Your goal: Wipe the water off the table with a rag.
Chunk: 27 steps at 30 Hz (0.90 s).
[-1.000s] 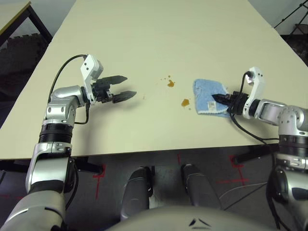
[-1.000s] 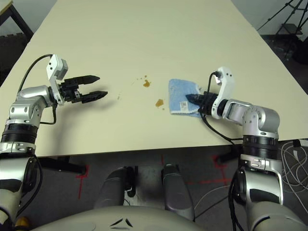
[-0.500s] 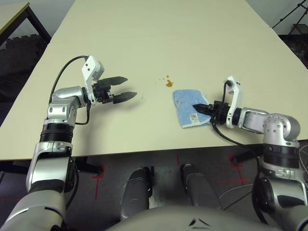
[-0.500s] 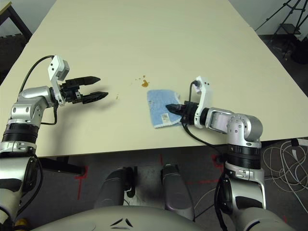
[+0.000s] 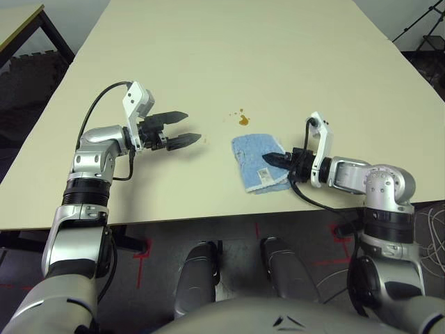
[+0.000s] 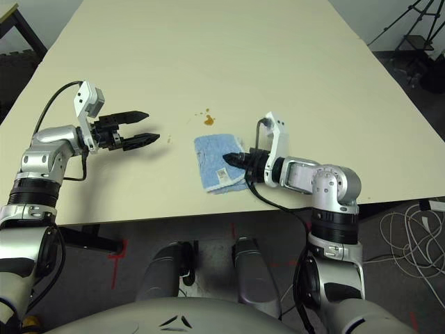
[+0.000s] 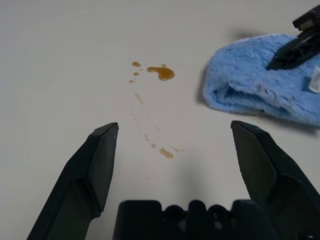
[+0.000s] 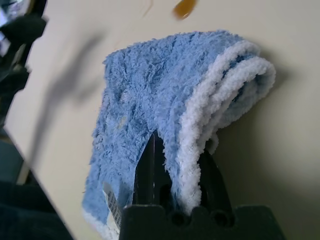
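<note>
A light blue rag [image 5: 252, 157] lies on the cream table [image 5: 243, 56] near its front edge. My right gripper [image 5: 268, 159] is shut on the rag's white-stitched right edge [image 8: 200, 120], with the cloth pinched between the fingers [image 8: 150, 170]. Just beyond the rag's far edge sits an amber blotch of water [image 5: 243, 120] with tiny specks beside it. To the left, my left gripper [image 5: 192, 126] hovers open and holds nothing. In its wrist view the blotch [image 7: 161, 73], a smaller drop [image 7: 166, 153] and the rag [image 7: 250, 85] lie ahead of it.
The table's front edge [image 5: 208, 219] runs just below the rag. The corner of a second table [image 5: 21, 21] stands at the far left. Cables [image 6: 417, 229] lie on the floor at the right, and a tripod [image 6: 417, 28] stands beyond the table's right side.
My right gripper has dragged the rag leftward across the table, over the spot where the nearer blotch lay. The left arm has barely moved.
</note>
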Motion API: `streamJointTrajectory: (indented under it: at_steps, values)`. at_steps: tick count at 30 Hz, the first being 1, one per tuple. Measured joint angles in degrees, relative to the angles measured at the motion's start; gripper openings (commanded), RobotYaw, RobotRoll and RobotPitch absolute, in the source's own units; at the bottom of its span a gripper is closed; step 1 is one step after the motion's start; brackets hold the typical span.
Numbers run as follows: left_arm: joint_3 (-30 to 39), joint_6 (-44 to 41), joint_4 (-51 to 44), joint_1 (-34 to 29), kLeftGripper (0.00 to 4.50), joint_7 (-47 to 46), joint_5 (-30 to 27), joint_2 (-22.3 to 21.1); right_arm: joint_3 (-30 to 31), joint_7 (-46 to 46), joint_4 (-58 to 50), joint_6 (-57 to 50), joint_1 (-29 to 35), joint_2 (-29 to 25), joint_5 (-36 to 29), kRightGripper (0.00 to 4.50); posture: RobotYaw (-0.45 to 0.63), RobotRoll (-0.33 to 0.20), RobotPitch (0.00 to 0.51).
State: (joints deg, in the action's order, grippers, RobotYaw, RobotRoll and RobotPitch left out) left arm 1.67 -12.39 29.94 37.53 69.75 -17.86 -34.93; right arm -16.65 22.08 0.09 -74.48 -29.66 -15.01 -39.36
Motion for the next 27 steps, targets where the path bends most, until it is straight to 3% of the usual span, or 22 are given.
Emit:
streamJointTrajectory:
  at_steps: [9,15,22,27]
  values:
    - [0.0,0.0,0.2,0.4,4.50,-0.1,0.0,0.0,-0.6,2.8,11.1,7.5,-6.9,-9.3,2.5,0.01,-0.23,0.000,0.139]
    - [0.0,0.0,0.3,0.4,4.50,-0.3,0.0,0.1,-1.6,3.1,13.6,10.4,-9.2,-10.6,3.0,0.01,-0.23,0.000,0.135]
    - [0.1,0.4,2.6,1.2,4.50,-0.4,0.0,-0.4,-3.2,-2.7,13.9,12.9,-10.6,-0.4,2.9,0.01,-0.23,0.000,0.137]
    - [0.2,1.0,2.9,1.2,4.50,0.2,0.1,-2.0,-2.7,-6.3,17.6,17.2,-11.5,2.8,5.0,0.01,-0.22,0.000,0.138]
